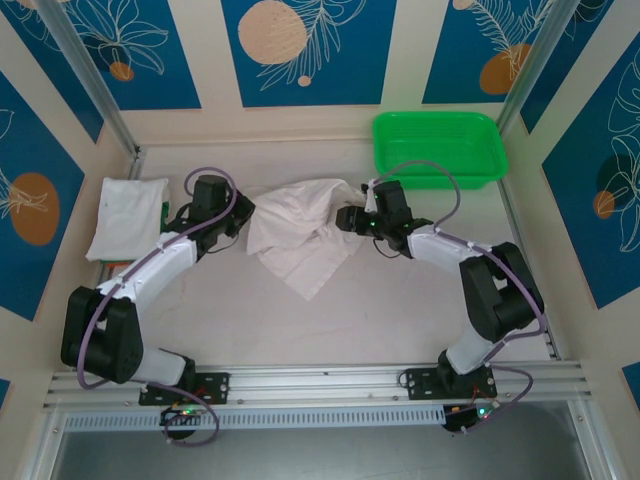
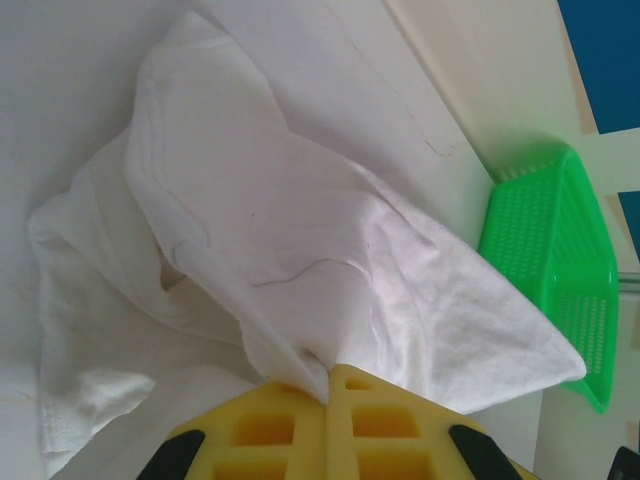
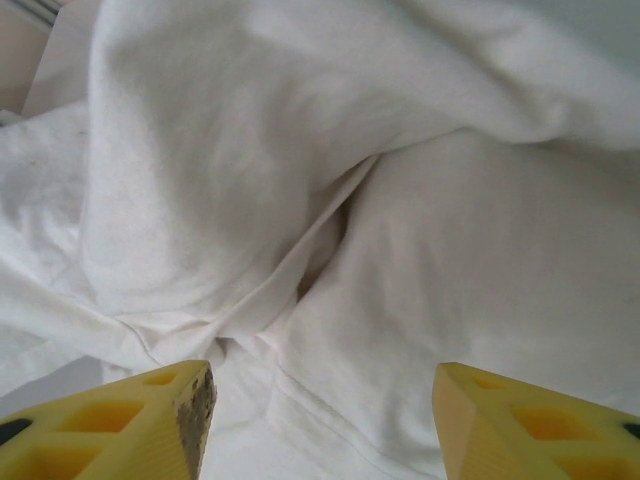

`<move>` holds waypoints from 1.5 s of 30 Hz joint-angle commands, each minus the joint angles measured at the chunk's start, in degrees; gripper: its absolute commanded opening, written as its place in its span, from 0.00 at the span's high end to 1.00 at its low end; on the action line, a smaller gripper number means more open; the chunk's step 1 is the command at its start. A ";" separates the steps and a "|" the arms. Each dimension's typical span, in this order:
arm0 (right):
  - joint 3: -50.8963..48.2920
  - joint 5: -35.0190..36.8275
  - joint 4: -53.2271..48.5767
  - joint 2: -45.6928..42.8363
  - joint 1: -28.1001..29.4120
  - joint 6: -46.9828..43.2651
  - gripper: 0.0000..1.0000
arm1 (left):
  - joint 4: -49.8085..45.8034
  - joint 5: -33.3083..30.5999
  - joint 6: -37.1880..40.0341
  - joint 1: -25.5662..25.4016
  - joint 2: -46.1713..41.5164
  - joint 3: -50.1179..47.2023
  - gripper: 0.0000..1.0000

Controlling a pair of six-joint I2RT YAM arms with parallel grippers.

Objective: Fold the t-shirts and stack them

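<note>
Bare table (image 1: 400, 310) rings the shirt (image 1: 300, 240). The bent left gripper (image 2: 328, 385) pinches its edge; the right gripper (image 3: 325, 400) gapes just before it.

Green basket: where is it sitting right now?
In the overhead view the green basket sits at the far right corner of the table, just beyond the right gripper and the crumpled white t-shirt.
</note>
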 commanded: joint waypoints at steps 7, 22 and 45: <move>2.88 5.84 -3.43 3.19 5.97 5.21 0.40 | 0.34 0.40 1.53 1.90 -0.54 -0.91 1.00; 6.01 21.65 -13.58 5.99 0.75 1.56 1.00 | -2.36 2.85 2.85 9.15 -7.16 -2.89 1.00; 25.73 5.62 -7.60 -7.84 -16.01 -16.14 1.00 | -2.85 10.14 2.48 23.32 0.51 22.71 1.00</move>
